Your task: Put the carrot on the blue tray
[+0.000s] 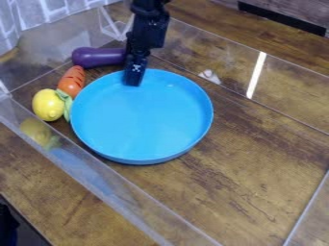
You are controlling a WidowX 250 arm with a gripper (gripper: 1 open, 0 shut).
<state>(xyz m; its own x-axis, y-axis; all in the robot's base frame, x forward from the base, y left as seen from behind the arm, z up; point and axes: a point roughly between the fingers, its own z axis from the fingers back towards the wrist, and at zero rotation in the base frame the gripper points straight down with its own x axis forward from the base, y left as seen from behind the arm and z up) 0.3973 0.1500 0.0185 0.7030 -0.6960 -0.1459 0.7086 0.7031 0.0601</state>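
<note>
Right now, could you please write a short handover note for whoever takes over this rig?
Gripper: closed on the far left rim of the tray.
Carrot: on the table left of the tray, between the lemon and the eggplant.
Done: nothing yet; the tray holds no food.
Left: let go of the tray, move to the carrot, grasp it, lift it and set it on the tray.

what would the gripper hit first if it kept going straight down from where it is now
Most likely the blue tray: the gripper is closed on its far rim. Depth is unclear from this one view. The carrot lies off to the side.
</note>
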